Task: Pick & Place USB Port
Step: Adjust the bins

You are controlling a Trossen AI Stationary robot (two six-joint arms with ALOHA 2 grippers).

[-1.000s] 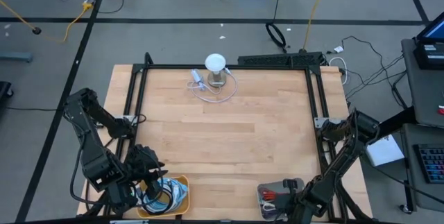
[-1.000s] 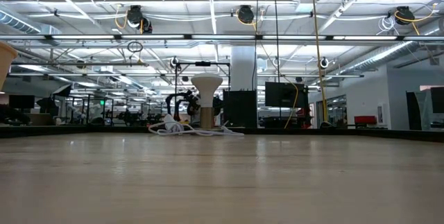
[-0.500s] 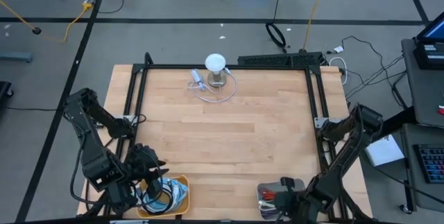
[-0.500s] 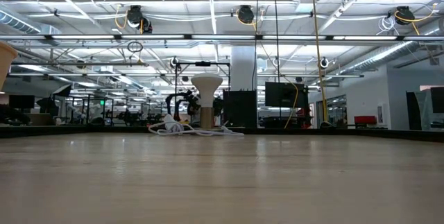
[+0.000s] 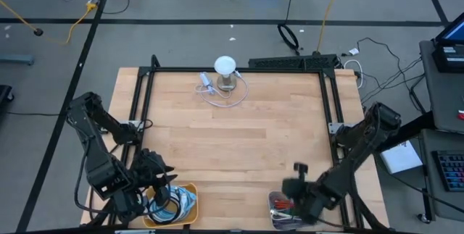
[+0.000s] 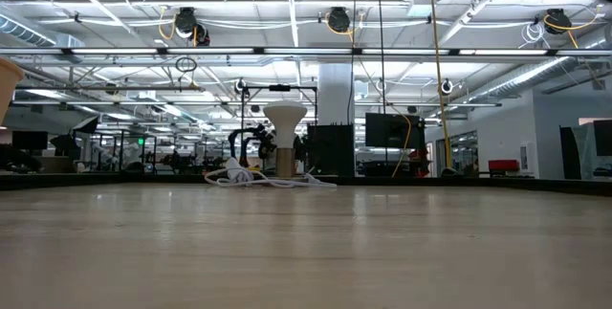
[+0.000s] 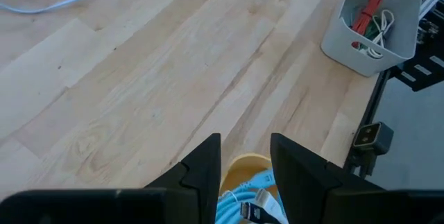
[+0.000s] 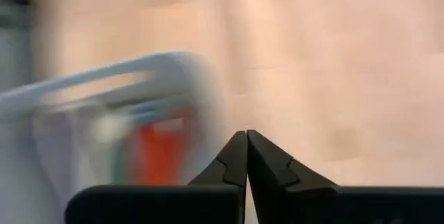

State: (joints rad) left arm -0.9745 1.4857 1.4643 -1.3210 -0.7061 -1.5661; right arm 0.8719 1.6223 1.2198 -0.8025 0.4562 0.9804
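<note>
You have barely begun: the USB port (image 5: 207, 82) lies untouched just beside the white lamp (image 5: 225, 65), well apart from your right gripper (image 5: 297, 169), fingers together and empty, and your waiting left gripper (image 5: 165, 179), fingers apart.

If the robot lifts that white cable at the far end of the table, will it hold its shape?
Probably not. The white cable lies in loose loops beside the lamp-like stand, so it looks floppy and would likely droop and trail. It may also snag the stand, possibly tipping it.
</note>
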